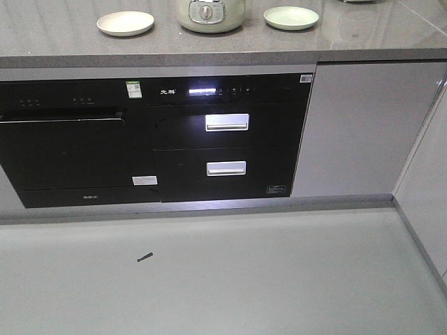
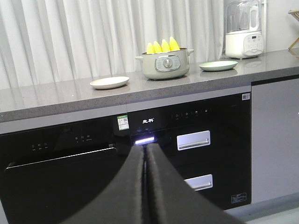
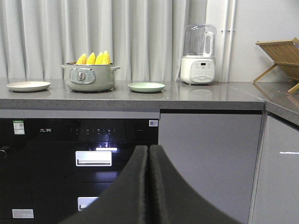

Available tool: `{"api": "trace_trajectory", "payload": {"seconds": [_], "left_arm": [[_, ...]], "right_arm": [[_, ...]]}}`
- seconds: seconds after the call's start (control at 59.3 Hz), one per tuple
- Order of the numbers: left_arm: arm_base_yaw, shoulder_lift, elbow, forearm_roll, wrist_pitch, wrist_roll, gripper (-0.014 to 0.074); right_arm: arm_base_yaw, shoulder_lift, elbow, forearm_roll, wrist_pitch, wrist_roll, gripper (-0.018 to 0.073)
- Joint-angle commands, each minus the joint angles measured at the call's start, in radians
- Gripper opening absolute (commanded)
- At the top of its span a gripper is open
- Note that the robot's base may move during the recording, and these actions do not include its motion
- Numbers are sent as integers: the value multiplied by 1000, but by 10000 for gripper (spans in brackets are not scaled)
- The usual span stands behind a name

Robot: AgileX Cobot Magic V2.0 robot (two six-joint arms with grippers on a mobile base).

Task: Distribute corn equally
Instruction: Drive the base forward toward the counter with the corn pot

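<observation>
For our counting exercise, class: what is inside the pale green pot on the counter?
Four yellow corn cobs stand upright in the pot, tips above its rim. Its wall hides their lower parts and anything else inside.

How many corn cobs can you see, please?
4 corn cobs. All stand tips-up, side by side, in the pot on the counter, between the cream plate and the green plate; only their tips show, so more could be hidden inside.

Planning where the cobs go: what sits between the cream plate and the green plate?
The pot, holding four upright corn cobs, sits between the cream plate and green plate; clearest in both wrist views.
</observation>
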Motion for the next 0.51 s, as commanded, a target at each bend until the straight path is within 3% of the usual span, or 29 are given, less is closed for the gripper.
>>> {"api": "trace_trajectory", "payload": {"seconds": [0.0,0.489], "left_arm": [[1,-14,13,-4,-75,-9,-6],[1,-14,13,-4,-75,-9,-6]], "right_arm": [[0,-7,12,-10,-74,0,-3],[0,-7,12,-10,-74,0,-3]]}}
